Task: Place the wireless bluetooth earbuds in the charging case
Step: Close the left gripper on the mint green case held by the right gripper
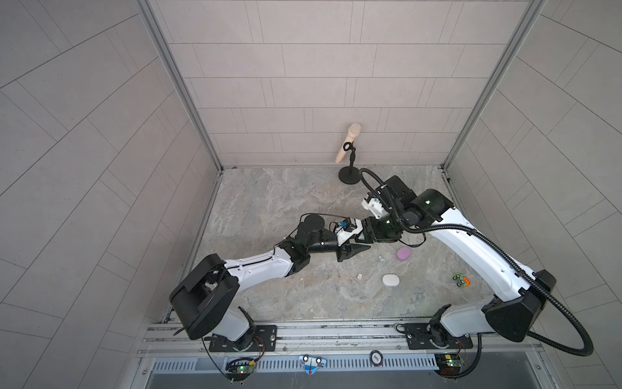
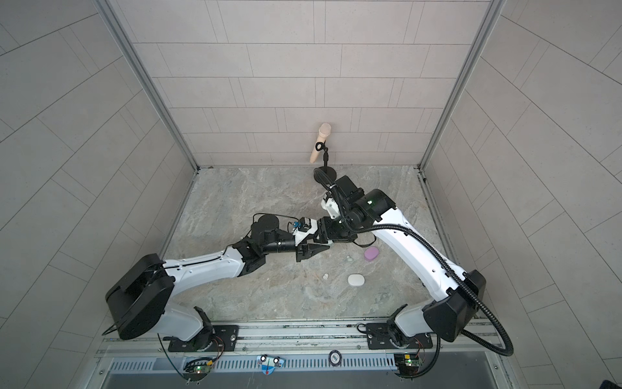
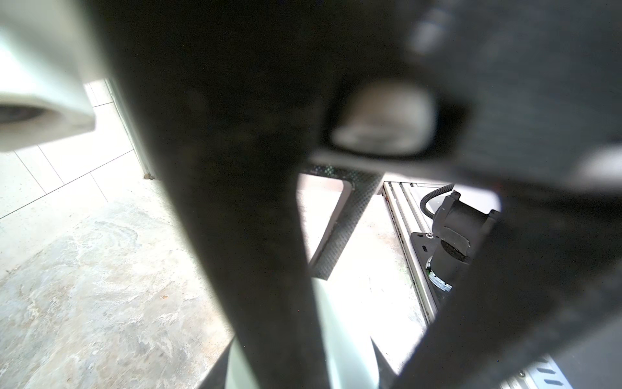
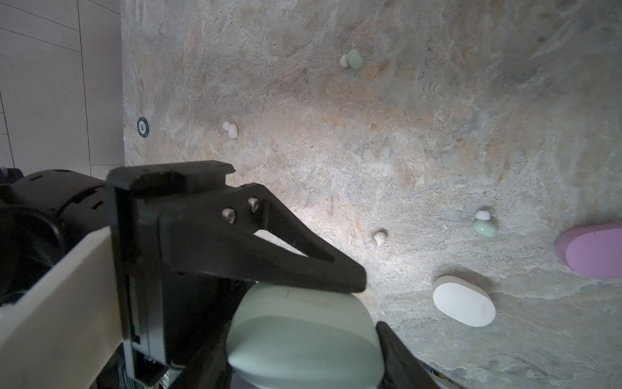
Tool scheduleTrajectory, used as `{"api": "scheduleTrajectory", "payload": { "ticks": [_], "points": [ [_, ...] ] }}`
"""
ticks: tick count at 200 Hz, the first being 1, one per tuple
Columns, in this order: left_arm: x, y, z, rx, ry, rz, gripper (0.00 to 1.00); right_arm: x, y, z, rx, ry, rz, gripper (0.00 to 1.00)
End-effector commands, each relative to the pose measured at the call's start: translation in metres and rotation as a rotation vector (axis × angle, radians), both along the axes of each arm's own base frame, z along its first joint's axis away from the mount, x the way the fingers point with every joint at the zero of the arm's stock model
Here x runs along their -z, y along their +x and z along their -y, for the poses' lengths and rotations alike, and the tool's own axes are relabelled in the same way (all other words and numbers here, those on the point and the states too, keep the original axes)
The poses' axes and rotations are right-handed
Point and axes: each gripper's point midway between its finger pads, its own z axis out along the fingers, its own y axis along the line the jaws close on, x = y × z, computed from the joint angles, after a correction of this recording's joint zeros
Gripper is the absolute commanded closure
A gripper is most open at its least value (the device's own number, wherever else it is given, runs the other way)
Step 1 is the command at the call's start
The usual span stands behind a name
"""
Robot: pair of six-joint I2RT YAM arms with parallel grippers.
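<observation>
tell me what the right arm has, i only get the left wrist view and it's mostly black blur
Observer: The right gripper is closed on a mint-green case, held between its fingers.
Operator: ok and where are my left fingers
Observer: The left gripper's fingers are apart, on either side of that case.
Operator: any mint buds loose
Observer: Yes. One mint-green earbud lies on the table near the lilac case, and a second mint-green earbud lies farther off.
</observation>
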Motion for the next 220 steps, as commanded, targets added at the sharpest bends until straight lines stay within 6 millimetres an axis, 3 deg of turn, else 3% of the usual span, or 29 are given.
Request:
{"api": "scheduleTrajectory", "payload": {
  "ticks": [1,95,133,179,220],
  "points": [
    [-0.013,-0.002,0.001,0.009,-0.018,0.023,0.72,-0.018,0.001,-0.008,0.003,0.056,0.035,0.38],
    [-0.009,-0.003,-0.003,-0.003,-0.003,0.012,0.79,-0.031,0.002,0.001,0.032,0.08,0.075,0.19],
    [-0.005,-0.005,-0.005,-0.006,-0.01,-0.012,0.81,-0.038,0.004,0.006,0.055,0.097,0.132,0.15],
    [-0.007,-0.014,-0.011,0.005,-0.032,-0.063,0.83,-0.024,-0.002,0.024,0.018,0.015,0.173,0.16],
    [-0.01,-0.025,-0.015,0.036,-0.05,-0.128,0.84,-0.009,-0.007,0.022,-0.076,0.007,0.224,0.19]
  ]
}}
